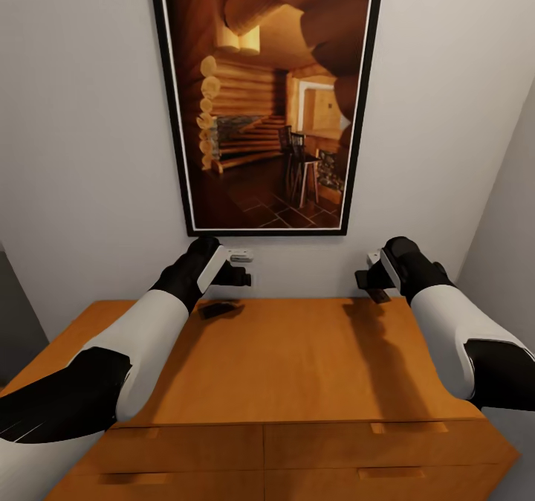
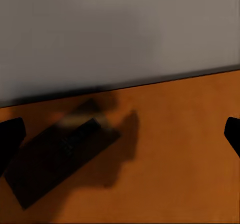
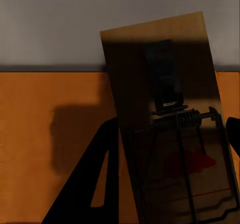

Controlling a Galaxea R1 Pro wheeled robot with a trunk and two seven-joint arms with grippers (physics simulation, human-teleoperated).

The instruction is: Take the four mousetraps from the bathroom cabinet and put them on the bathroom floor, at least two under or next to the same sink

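Note:
One mousetrap [image 1: 219, 309] lies flat on the top of the orange-brown cabinet [image 1: 297, 367], near the back wall. My left gripper [image 1: 239, 275] hovers just above and behind it, open, with the mousetrap [image 2: 60, 159] lying below the gap, toward one fingertip [image 2: 11, 136]. My right gripper [image 1: 371, 281] is above the cabinet's back right part, shut on a second mousetrap [image 3: 167, 129], which stands tilted between the fingers with its spring and wire bar visible. The cabinet top [image 3: 50, 134] lies below it.
A large framed picture of a log interior [image 1: 267, 99] hangs on the white wall right behind the cabinet. A side wall [image 1: 513, 226] closes in at the right. Drawer fronts with bar handles [image 1: 386, 473] face me below.

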